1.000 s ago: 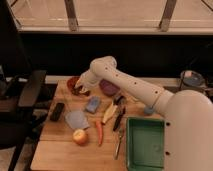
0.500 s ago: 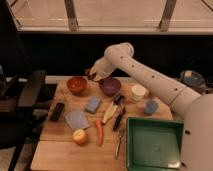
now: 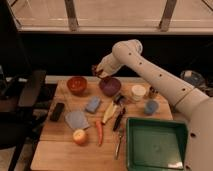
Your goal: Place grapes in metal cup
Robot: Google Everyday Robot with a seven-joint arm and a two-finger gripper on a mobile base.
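My gripper [image 3: 97, 70] hangs above the table's back edge, between the orange-red bowl [image 3: 77, 85] and the purple bowl [image 3: 110, 86]. It is shut on a small dark red clump, the grapes [image 3: 94, 68], lifted clear of the table. The metal cup [image 3: 153, 92] stands at the back right, just right of the white cup [image 3: 138, 92] and behind the light blue cup [image 3: 151, 106]. It is well to the right of the gripper. My arm runs from the lower right up over these cups.
A green tray [image 3: 134, 145] fills the front right. An apple [image 3: 80, 136], a carrot [image 3: 99, 132], a blue sponge [image 3: 92, 104], a grey cloth [image 3: 76, 120], a black block [image 3: 57, 111] and utensils [image 3: 119, 120] lie across the wooden table [image 3: 55, 150]. A chair [image 3: 22, 95] stands left.
The gripper has risen from low beside the orange-red bowl and swung right, carrying the grapes up to just left of the purple bowl.
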